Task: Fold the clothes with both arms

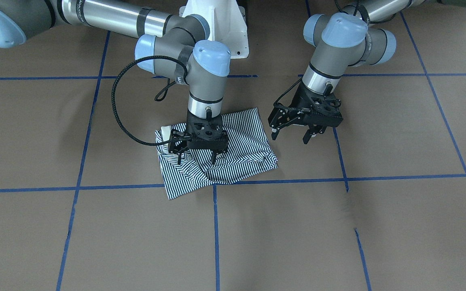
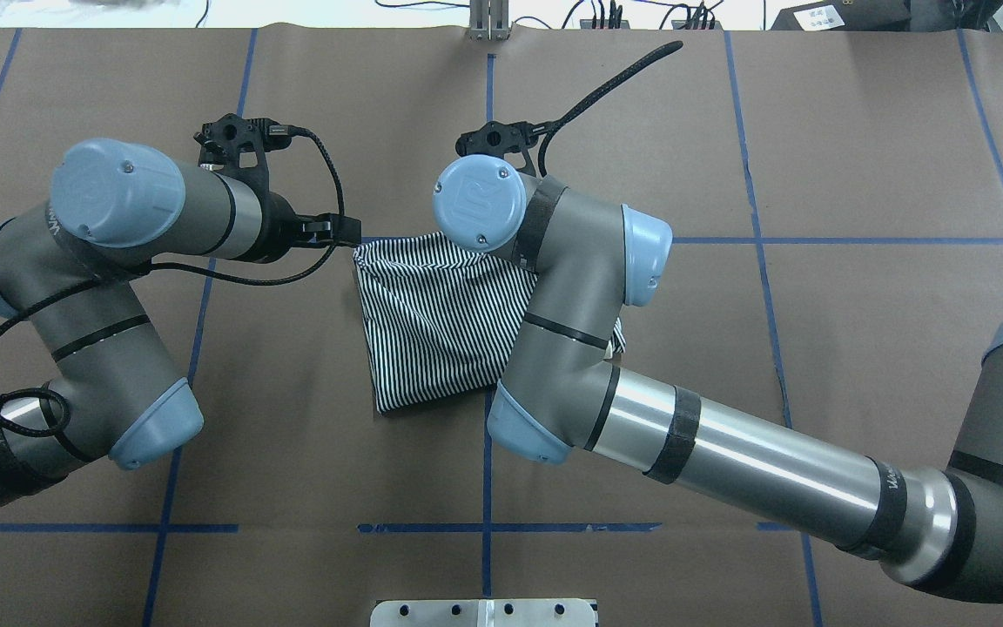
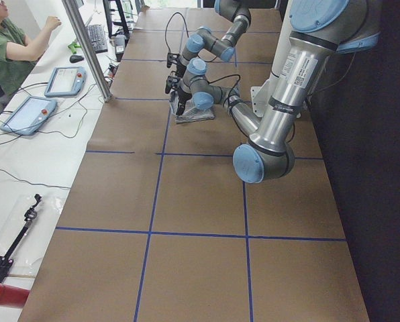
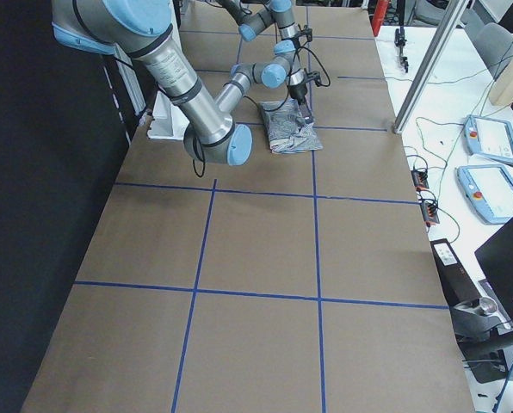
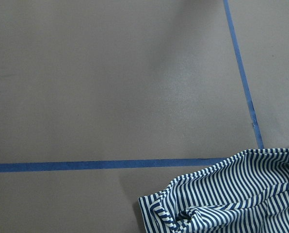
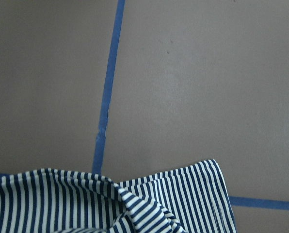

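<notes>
The shirt (image 1: 241, 149) lies near the middle of the surface (image 1: 338, 226), just ahead of the white pedestal (image 1: 217, 24). It is already gathered into a small, rough rectangle, with a bit of cream collar (image 1: 165, 131) showing at one corner. By that shape, the task looks late: either a last fold or a tidy-up.

The right end effector (image 1: 197, 157) points down at a slant over the bundle. Its fingers are apart and the tips are some way above the striped cloth, and I cannot tell whether any layer sits between them. The left end effector (image 1: 290, 136) hangs above bare surface just beside the shirt's edge, fingers also apart and holding nothing.

The side of the shirt far from the robot is rumpled and one corner sticks out. The next move likely calls for the right fingers to close on a single edge rather than a bunch. The left arm would need to come in to the neighbouring corner so both can lift evenly. A one-sided pull would probably drag the folds open.

The surface is brown and matte, marked into large squares by blue tape (image 1: 215, 226). Beyond its far edge stands a white bench with two pendants (image 3: 64, 80), cables and a metal post (image 3: 89, 50). A person (image 3: 12, 47) sits there.
</notes>
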{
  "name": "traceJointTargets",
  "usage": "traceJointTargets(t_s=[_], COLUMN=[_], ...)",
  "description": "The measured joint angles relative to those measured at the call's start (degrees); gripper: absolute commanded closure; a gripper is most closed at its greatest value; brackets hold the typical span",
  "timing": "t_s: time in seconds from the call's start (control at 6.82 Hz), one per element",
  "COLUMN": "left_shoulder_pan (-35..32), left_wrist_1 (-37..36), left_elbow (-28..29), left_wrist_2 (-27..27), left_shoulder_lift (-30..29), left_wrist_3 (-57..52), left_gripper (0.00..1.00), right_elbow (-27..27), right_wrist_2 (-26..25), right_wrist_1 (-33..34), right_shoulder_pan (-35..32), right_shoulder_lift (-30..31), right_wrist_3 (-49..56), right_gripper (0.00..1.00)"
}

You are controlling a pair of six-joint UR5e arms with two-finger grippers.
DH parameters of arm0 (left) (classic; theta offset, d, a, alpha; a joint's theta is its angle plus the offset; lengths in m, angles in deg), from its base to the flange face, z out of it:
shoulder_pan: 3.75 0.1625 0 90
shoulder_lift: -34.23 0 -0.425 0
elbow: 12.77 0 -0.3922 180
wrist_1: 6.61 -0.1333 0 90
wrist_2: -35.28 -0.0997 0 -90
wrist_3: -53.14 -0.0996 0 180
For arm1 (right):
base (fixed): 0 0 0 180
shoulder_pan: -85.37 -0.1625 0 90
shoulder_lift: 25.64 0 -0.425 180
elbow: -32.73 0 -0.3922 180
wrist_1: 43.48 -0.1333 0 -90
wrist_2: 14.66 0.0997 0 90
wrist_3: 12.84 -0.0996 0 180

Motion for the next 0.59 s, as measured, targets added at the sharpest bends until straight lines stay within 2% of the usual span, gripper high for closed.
traceJointTargets(t_s=[0.15,0.59], left_shoulder_pan=[0.00,0.00], left_wrist_1=[0.02,0.04], left_elbow=[0.00,0.00], left_wrist_2=[0.00,0.00], left_shoulder_lift=[0.00,0.03], left_wrist_3=[0.00,0.00], left_gripper=[0.00,0.00], right_elbow=[0.23,0.44], right_wrist_2=[-0.24,-0.62], right_wrist_1=[0.17,0.21], right_shoulder_pan=[0.77,1.55], right_shoulder_lift=[0.70,1.57], right_wrist_3=[-0.15,2.79], right_gripper=[0.75,0.76])
